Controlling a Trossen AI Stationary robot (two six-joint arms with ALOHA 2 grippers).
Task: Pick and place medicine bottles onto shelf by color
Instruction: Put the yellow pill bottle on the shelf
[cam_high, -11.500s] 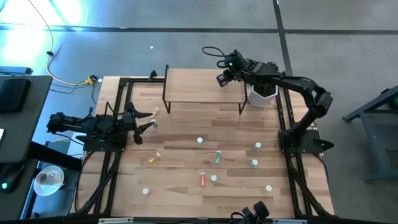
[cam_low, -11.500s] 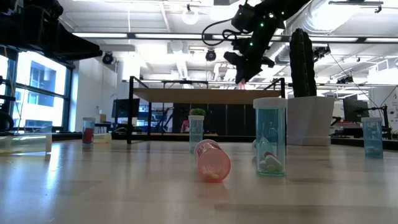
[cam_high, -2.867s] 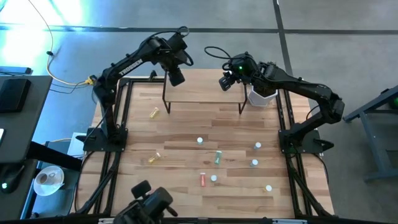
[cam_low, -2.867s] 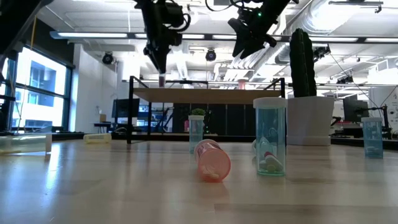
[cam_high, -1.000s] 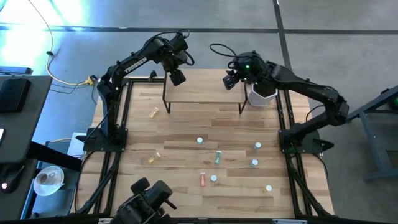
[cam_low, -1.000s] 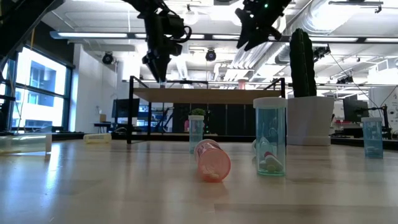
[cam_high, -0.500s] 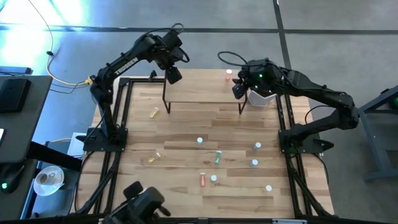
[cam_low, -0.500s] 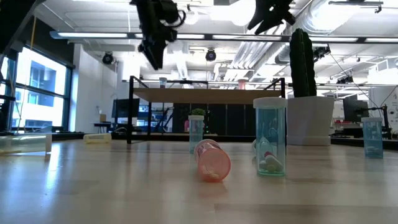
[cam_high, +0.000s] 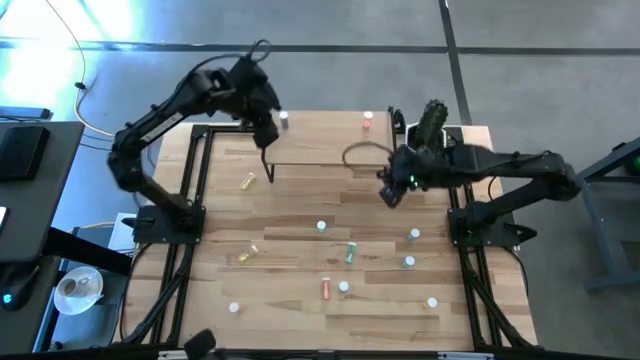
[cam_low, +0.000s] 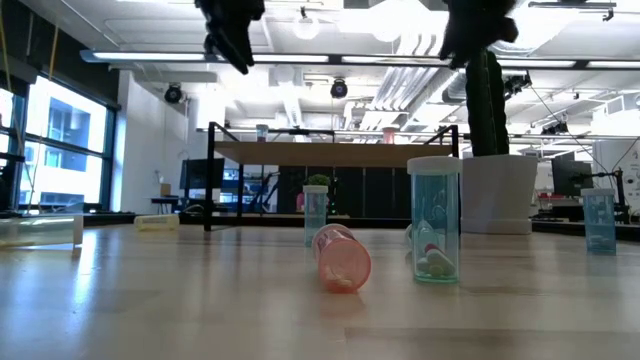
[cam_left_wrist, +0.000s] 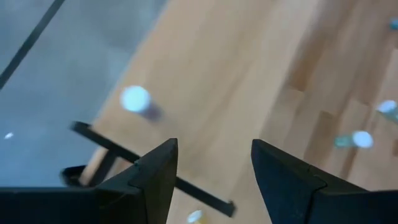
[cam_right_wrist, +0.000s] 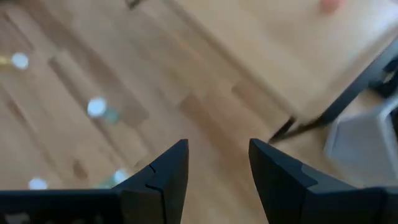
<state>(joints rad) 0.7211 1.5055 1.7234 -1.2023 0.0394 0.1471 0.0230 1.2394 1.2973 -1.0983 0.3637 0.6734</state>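
Medicine bottles (cam_high: 321, 226) stand scattered in front of the shelf (cam_high: 325, 140), nearest the right gripper (cam_high: 388, 195), both arms' jaws part open and empty.

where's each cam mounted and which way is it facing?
High: overhead, straight down on the table; both arms, left claw, right claw.
Low: table height, level toward the shelf; arms overhead.
Left wrist: over the shelf's corner, open fingers.
Right wrist: open fingers.
Shared: red bottle.
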